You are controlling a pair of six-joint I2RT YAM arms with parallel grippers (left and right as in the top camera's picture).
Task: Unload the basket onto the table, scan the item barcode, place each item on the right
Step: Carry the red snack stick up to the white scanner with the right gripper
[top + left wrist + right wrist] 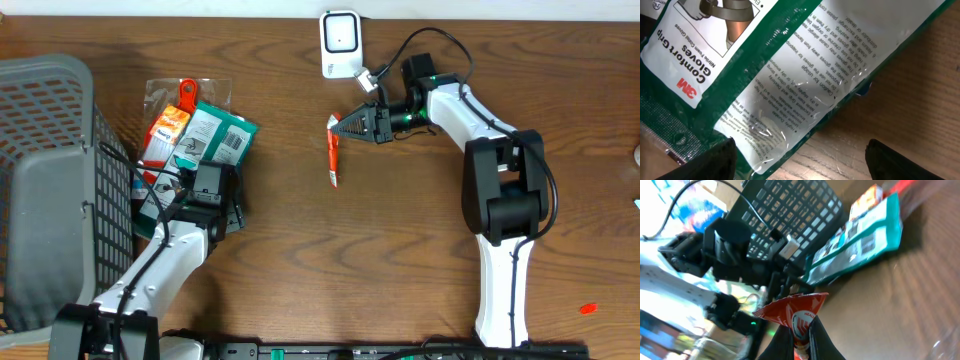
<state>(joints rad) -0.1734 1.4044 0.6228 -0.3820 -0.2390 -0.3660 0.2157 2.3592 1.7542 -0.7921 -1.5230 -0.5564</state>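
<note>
Pinching the red sachet (799,311), my right gripper (800,332) is clenched tight near its upper end, and the sachet hangs down from the fingertips. Overhead it hangs just below and left of the white scanner (340,42), near it but not touching.

My read of the step is presenting the code. I'd roll the wrist so the printed face squares up to the scanner window, then hold it flat and steady. The foil looks thin, so it will likely crinkle and throw glare. I can't tell which face carries the barcode from these views; the print is too blurred.

My left gripper (205,186) is released, jaws wide and holding nothing. It hovers low over the green glove pack (790,75) with a fingertip on either side. That pack lies flat, overlapping an orange packet (165,128), and both sit right beside the grey basket (50,120) at the left edge.

The table (400,250) is dark wood grain, bare in the middle between the arms. A small red scrap (588,308) lies far off at the lower right. Beyond the table the right wrist view shows only bright blur.
</note>
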